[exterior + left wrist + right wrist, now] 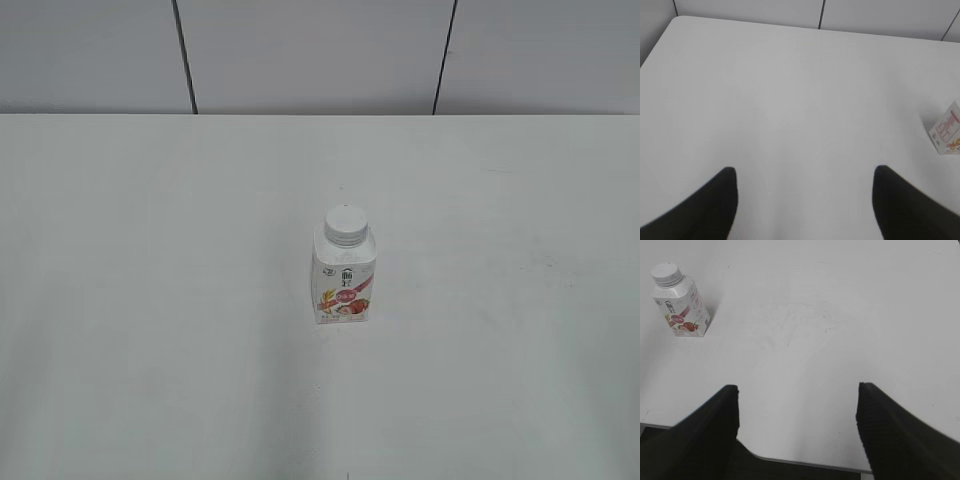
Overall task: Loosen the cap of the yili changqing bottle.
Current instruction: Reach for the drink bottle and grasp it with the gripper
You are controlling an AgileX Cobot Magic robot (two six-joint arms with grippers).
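— Where did the yili changqing bottle (343, 275) stand?

— Upright near the middle of the white table (150, 300), its white cap (344, 225) seated on the neck and nothing touching it.

— And the arms?

— The left gripper (805, 175) hung over bare tabletop with fingers spread wide, the bottle at its three o'clock. The right gripper (797, 390) was likewise parted, the bottle well off at ten o'clock.
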